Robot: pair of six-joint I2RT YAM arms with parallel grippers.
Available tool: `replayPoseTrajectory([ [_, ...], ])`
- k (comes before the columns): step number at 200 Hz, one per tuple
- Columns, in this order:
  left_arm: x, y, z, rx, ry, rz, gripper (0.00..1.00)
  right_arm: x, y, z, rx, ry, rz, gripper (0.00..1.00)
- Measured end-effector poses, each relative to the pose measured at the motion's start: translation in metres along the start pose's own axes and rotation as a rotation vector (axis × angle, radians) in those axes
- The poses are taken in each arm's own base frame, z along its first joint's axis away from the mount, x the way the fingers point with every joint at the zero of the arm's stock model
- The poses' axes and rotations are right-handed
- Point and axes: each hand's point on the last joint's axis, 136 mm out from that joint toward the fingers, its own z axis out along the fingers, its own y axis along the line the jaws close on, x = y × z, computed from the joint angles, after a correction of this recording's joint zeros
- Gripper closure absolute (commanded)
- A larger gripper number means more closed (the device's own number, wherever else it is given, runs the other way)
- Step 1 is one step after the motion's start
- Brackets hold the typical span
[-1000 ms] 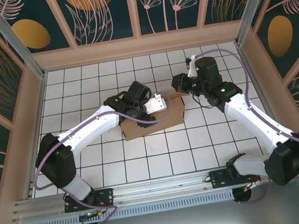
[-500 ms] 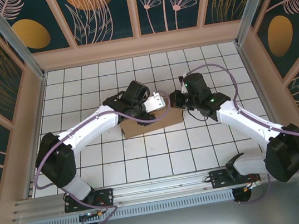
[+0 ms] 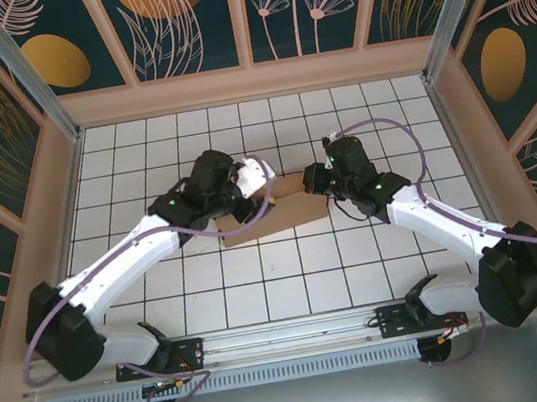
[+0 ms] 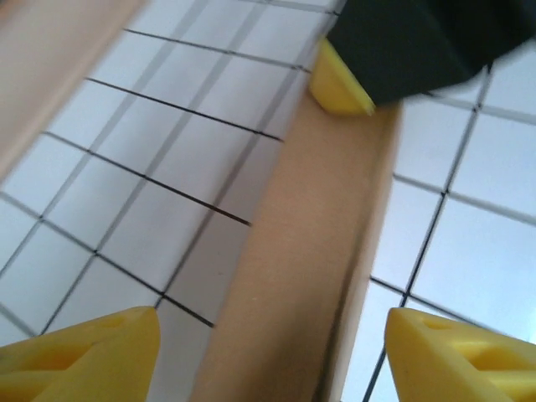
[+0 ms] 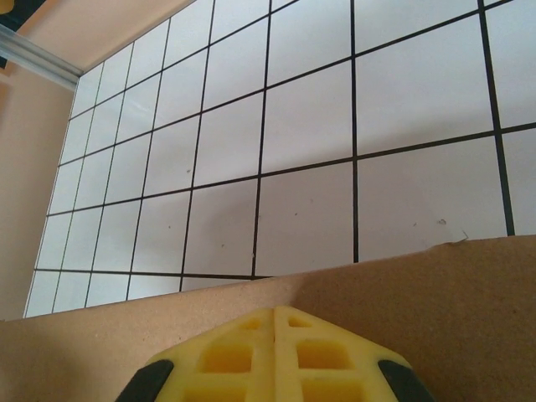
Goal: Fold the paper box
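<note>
The paper box [image 3: 286,216], plain brown cardboard, lies in the middle of the tiled table between my two arms. My left gripper [image 3: 261,188] hovers over its left end. In the left wrist view its yellow fingertips [image 4: 84,352] stand wide apart, open, with a long cardboard wall [image 4: 310,251] running between them untouched. My right gripper [image 3: 314,180] sits at the box's right rear corner, and its yellow tip [image 4: 339,84] meets the far end of that wall. In the right wrist view the right gripper [image 5: 275,322] is shut, with nothing between its fingers, tips against the cardboard [image 5: 435,293].
The white gridded table [image 3: 261,283] is ringed by low beige walls [image 3: 251,82] with metal posts. Purple cables trail from both arms. Open tiles lie in front of and behind the box.
My left arm has swung left and its gripper now sits over the box's left end. The right gripper has come down and left onto the box's right corner. The box has barely moved.
</note>
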Motion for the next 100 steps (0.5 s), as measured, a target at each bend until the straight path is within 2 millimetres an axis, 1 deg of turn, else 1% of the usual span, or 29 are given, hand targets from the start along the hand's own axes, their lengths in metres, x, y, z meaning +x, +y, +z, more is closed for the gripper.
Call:
replayPoseTrajectory([
  [12,-0.014,0.013,-0.015,-0.070,-0.049,-0.088,0.65,-0.001,-0.001,0.000,0.003,-0.003,0.005,1.00],
  [16,-0.017,0.016,-0.019,-0.090,-0.060,-0.100,0.75,-0.001,0.000,0.000,0.003,-0.006,0.009,1.00],
  [25,-0.022,0.027,-0.029,-0.149,-0.085,-0.186,0.99,-0.001,-0.001,0.000,0.002,-0.008,0.016,1.00],
  [26,-0.023,0.029,-0.030,-0.160,-0.088,-0.198,1.00,-0.001,-0.001,0.000,0.002,-0.008,0.017,1.00],
  [40,-0.022,0.045,-0.043,-0.232,-0.112,-0.324,1.00,-0.001,0.000,0.000,-0.004,-0.013,0.026,1.00],
  [52,-0.016,0.055,-0.053,-0.270,-0.129,-0.440,1.00,-0.001,0.000,0.000,-0.007,-0.016,0.030,1.00],
  [66,-0.001,0.063,-0.062,-0.309,-0.130,-0.560,1.00,-0.001,0.001,0.000,-0.009,-0.016,0.033,1.00],
  [80,0.023,0.067,-0.069,-0.327,-0.122,-0.688,1.00,-0.001,0.001,0.001,-0.009,-0.019,0.039,1.00],
  [85,0.032,0.069,-0.070,-0.335,-0.115,-0.730,0.95,-0.001,0.001,0.001,-0.010,-0.020,0.042,1.00],
  [89,0.041,0.070,-0.071,-0.338,-0.110,-0.771,0.88,-0.001,0.001,0.001,-0.010,-0.019,0.042,1.00],
  [95,0.056,0.073,-0.072,-0.353,-0.099,-0.831,0.75,-0.001,0.001,0.001,-0.009,-0.020,0.045,1.00],
  [100,0.066,0.075,-0.071,-0.363,-0.089,-0.871,0.68,-0.001,0.002,0.001,-0.011,-0.022,0.046,1.00],
])
